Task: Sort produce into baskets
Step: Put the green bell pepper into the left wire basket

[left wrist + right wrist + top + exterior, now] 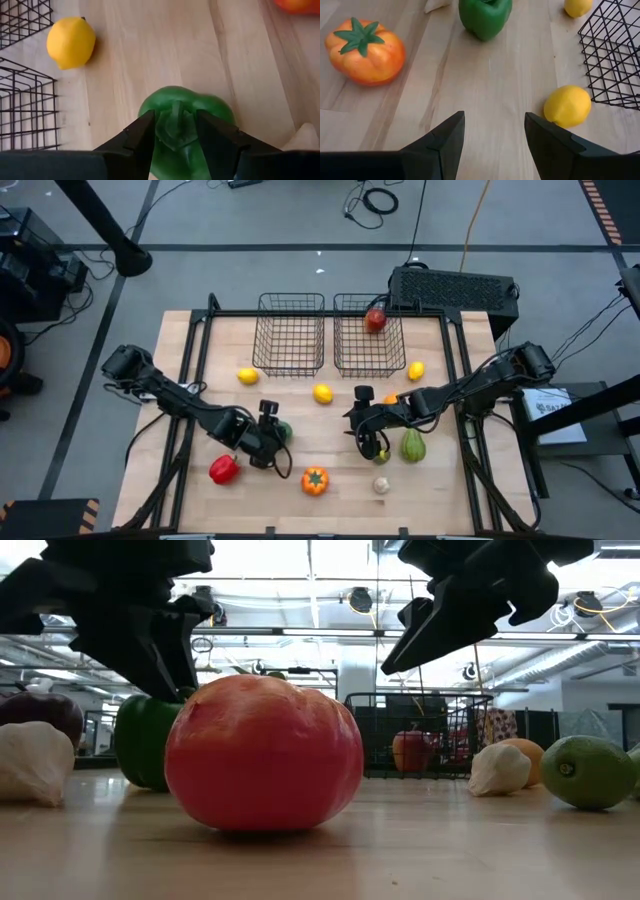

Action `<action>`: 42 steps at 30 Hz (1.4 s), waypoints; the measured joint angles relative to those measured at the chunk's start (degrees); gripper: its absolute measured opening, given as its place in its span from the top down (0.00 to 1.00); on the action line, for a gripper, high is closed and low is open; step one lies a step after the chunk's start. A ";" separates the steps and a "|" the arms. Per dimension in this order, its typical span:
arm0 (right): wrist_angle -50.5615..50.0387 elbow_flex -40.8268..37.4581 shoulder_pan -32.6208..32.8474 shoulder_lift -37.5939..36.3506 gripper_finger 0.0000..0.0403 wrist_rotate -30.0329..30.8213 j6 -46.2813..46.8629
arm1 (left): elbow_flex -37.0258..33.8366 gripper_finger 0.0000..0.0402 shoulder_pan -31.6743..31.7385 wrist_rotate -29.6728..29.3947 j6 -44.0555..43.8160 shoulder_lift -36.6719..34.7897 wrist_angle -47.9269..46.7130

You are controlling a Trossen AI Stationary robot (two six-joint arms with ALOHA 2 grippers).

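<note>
Two dark wire baskets stand at the far middle of the table. The left basket [290, 335] holds nothing, and the right basket [368, 340] holds a red apple [375, 320]. A green pepper [284, 432] rests on the table, stem up. My left gripper [270, 430] is open over it, pointing down, one finger on each side of the stem [176, 116]. My right gripper [362, 425] is open and empty, raised above the table [494, 130]. A lemon [567, 105] lies just ahead of it. My left gripper's fingers [145, 135] come down from above on either side of the green pepper's stem, at the pepper's top [172, 102]. I cannot tell whether they touch it. The pepper sits on the table [140, 740].
Loose on the table are lemons [248, 376] [416, 370], a red pepper [224, 470], an orange tomato-like piece [314, 480], a whitish bulb [381, 485], a green piece [413, 446] and an orange [390, 398]. A black box [455, 288] stands behind the baskets.
</note>
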 joint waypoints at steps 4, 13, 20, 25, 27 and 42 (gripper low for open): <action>0.02 0.00 0.00 0.00 0.51 0.02 -0.03 | -0.22 0.62 0.04 -0.11 0.45 0.02 1.46; -0.01 0.00 0.00 0.00 0.51 0.02 -0.06 | -0.29 0.62 0.04 -1.74 1.49 -0.11 1.18; -0.09 0.00 0.00 0.00 0.51 0.02 -0.20 | -0.36 0.71 0.04 -1.81 1.60 -0.11 0.94; -0.11 0.00 0.00 0.00 0.51 0.03 -0.20 | -0.36 0.85 0.09 -1.42 0.45 -0.14 -0.23; -0.11 0.00 0.00 -0.02 0.51 0.04 -0.18 | -0.36 0.88 0.09 -1.79 0.06 -0.15 -0.41; -0.24 0.02 0.00 -0.02 0.51 0.07 -0.18 | 1.65 0.91 0.04 -10.42 -1.44 -9.80 -0.45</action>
